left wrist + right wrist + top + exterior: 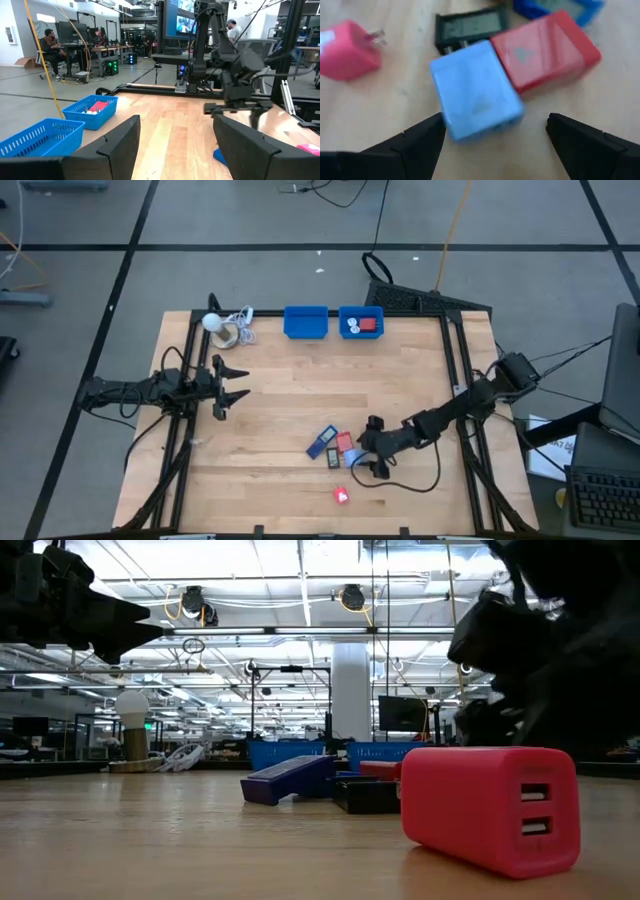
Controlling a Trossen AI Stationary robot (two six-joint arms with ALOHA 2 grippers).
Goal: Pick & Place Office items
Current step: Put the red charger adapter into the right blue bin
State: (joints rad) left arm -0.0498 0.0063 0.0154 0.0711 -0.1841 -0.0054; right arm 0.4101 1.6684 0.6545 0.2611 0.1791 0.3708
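Light blue block between open right claw fingers, touching red block | left claw open

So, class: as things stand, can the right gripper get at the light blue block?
Probably yes. The right gripper is open just above the light blue block, one finger either side. Only the red block touching it crowds one side.
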